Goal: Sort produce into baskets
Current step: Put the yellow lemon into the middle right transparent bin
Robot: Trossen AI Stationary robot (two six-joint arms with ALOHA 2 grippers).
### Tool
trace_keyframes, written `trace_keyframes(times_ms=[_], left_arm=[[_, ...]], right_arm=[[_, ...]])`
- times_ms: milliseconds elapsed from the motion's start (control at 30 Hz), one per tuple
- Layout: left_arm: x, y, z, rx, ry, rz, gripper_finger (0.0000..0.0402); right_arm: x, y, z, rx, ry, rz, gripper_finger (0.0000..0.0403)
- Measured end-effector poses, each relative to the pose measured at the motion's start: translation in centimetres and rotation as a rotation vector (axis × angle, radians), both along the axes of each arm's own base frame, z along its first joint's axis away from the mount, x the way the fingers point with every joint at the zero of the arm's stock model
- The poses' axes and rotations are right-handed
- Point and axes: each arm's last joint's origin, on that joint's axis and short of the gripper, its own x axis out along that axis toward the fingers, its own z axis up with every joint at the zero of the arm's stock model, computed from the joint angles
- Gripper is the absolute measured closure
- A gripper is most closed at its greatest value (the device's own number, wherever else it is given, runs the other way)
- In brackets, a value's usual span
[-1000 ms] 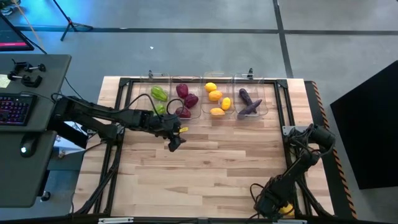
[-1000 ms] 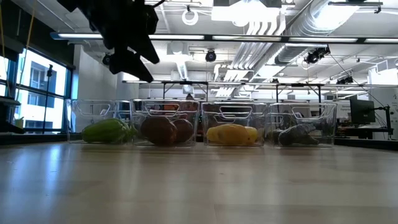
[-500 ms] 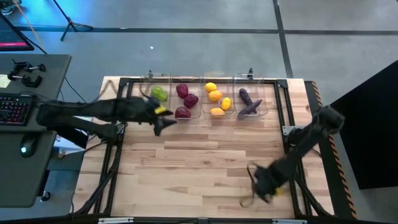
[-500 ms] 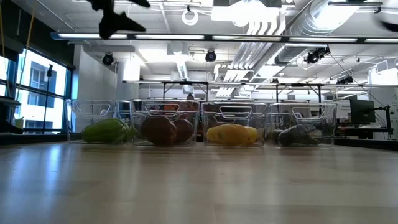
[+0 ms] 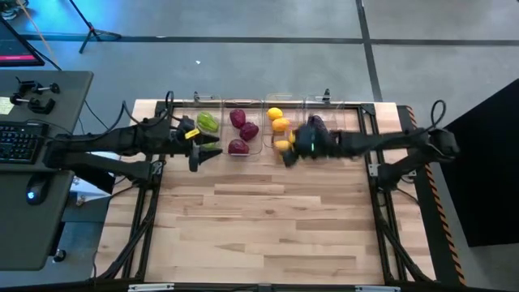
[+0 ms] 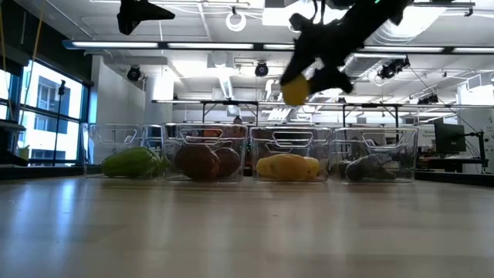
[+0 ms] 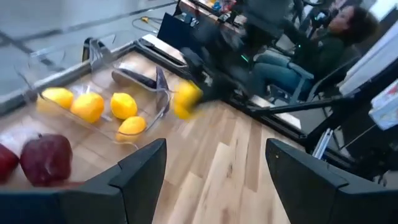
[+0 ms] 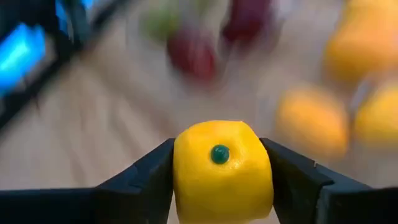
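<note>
The right hand [image 8: 221, 180] has a yellow toy lemon [image 8: 222, 170] pinched between its two fingers, one pad on each side, with the stem dot facing the wrist camera, so it's gripped across the fat middle. In the high view that hand [image 5: 289, 154] sits just at the front edge of the third clear bin [image 5: 284, 100], the one already holding yellow and orange citrus [image 5: 280, 125], and the low view shows the lemon [image 6: 296, 91] up in the air above the bin row, not resting on anything. My guess is it's a light hollow plastic piece, fairly stiff, with a smooth skin that could slip if squeezed off-centre. Since it's rounded and tapers at the ends, across the widest part is the sensible place to hold it, and that's how it looks now. It shouldn't be fragile, so a short drop into the bin probably won't hurt it, though it may bounce or roll against the others. The left hand [image 5: 197, 156] hangs over the near left end of the bin row by the green peppers [image 5: 208, 122] and dark red pieces [image 5: 243, 130]. Its fingers [image 7: 134, 171] stand partly apart with nothing between them. The far right bin has the purple eggplants [image 5: 324, 134], and I can't spot any loose produce left on the wooden worktop [image 5: 268, 219].
</note>
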Motion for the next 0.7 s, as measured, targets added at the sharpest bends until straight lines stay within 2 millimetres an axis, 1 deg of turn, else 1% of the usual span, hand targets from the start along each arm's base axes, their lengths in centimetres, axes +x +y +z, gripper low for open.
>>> trace_keyframes(times_ms=[67,133,167,233,333,500,567,633,700], left_arm=[[0.0,0.0,0.0,-0.053,-0.008,0.017,0.0140],[-0.1,-0.1,0.1,-0.117,-0.025,0.013,0.0140],[-0.3,-0.3,0.2,-0.143,-0.032,-0.006,0.0140],[-0.6,-0.6,0.5,-0.156,-0.060,-0.050,0.0140],[-1.2,-1.0,1.3,-0.129,-0.117,-0.068,0.0145],[-2.2,-0.8,1.9,-0.054,-0.158,-0.013,0.0149],[-2.6,-0.7,2.1,-0.034,-0.168,0.004,0.0149],[-3.0,-0.4,2.2,-0.026,-0.182,0.019,0.0149],[-3.3,-0.3,2.4,-0.024,-0.193,0.031,0.0149]], right_arm=[[0.3,-2.9,0.8,-0.040,-0.093,-0.070,0.0198],[0.2,-5.3,1.6,-0.059,-0.191,-0.135,0.0199],[0.2,-6.2,1.9,-0.059,-0.235,-0.165,0.0199],[0.0,-7.4,2.4,-0.071,-0.294,-0.194,0.0199],[0.0,-8.0,2.9,-0.124,-0.321,-0.174,0.0199],[-0.1,-8.3,2.9,-0.201,-0.284,-0.129,0.0199],[-0.2,-8.5,3.0,-0.257,-0.270,-0.101,0.0198],[-0.2,-8.6,3.0,-0.291,-0.260,-0.079,0.0190],[-0.2,-8.6,3.0,-0.295,-0.254,-0.073,0.0169]])
